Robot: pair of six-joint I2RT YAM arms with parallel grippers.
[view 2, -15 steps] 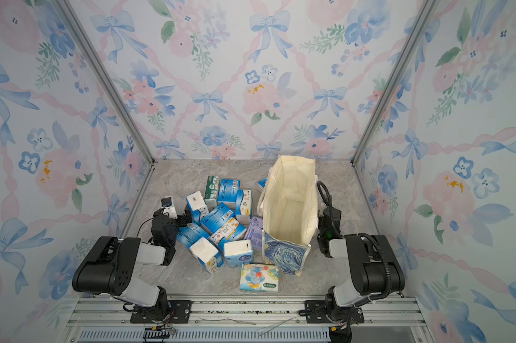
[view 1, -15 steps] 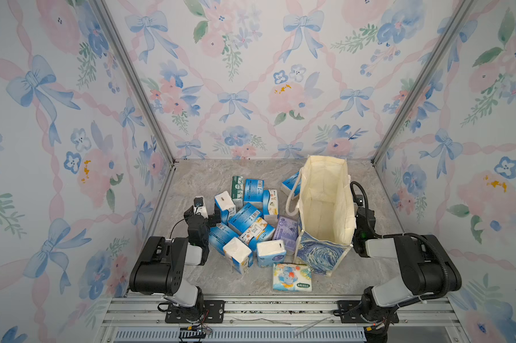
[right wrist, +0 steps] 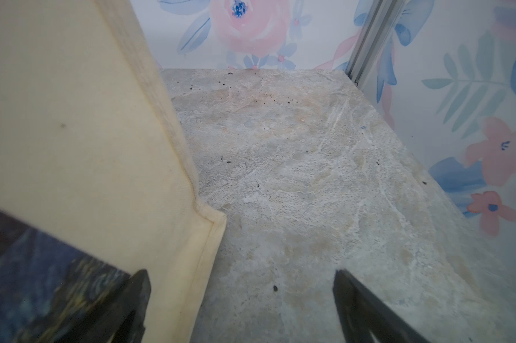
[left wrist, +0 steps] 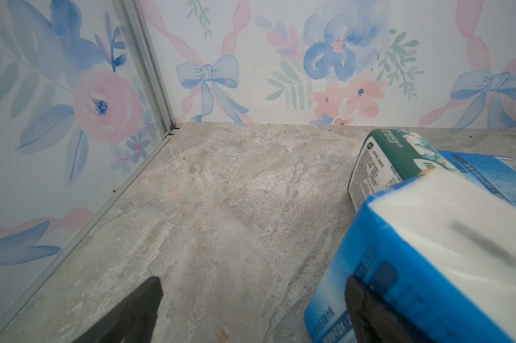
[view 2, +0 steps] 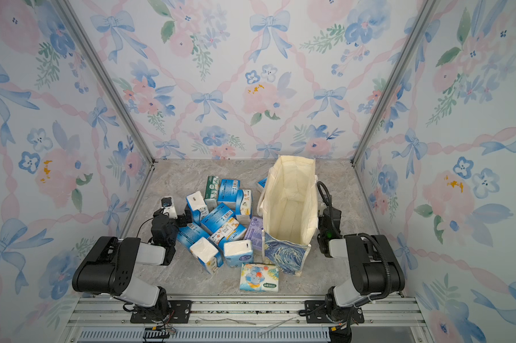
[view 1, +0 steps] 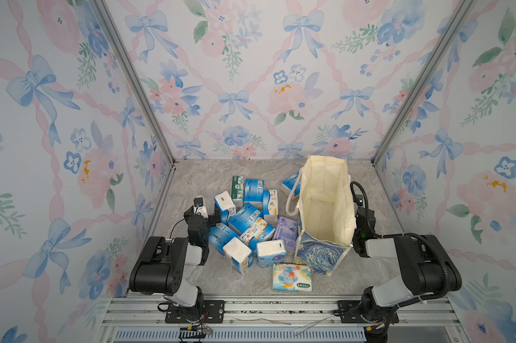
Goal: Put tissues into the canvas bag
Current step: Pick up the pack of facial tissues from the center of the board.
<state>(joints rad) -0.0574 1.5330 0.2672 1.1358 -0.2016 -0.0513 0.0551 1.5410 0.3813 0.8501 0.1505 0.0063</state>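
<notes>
The tissues (view 1: 245, 225) are lying heaped on the table (view 1: 191, 184) beside the open canvas bag (view 1: 325, 205), none apparently packed yet. The left tool (left wrist: 251, 311) is hovering spread and empty just beside a blue pack (left wrist: 429, 252), probably needing to straddle and pinch it. The right tool (right wrist: 242, 308), also spread, is flanking the bag's edge.

floral wallpaper walls (view 1: 251, 89), grey marbled floor (view 1: 197, 184), metal corner posts (view 1: 135, 80)

I count twelve tissue packs (view 1: 245, 215) in view on the desk: nine blue-and-white, one lilac pack (view 1: 286, 234), one green-white pack (view 1: 237, 187) and one flat cartoon pack (view 1: 292, 277). There is one canvas bag (view 1: 325, 184).
</notes>
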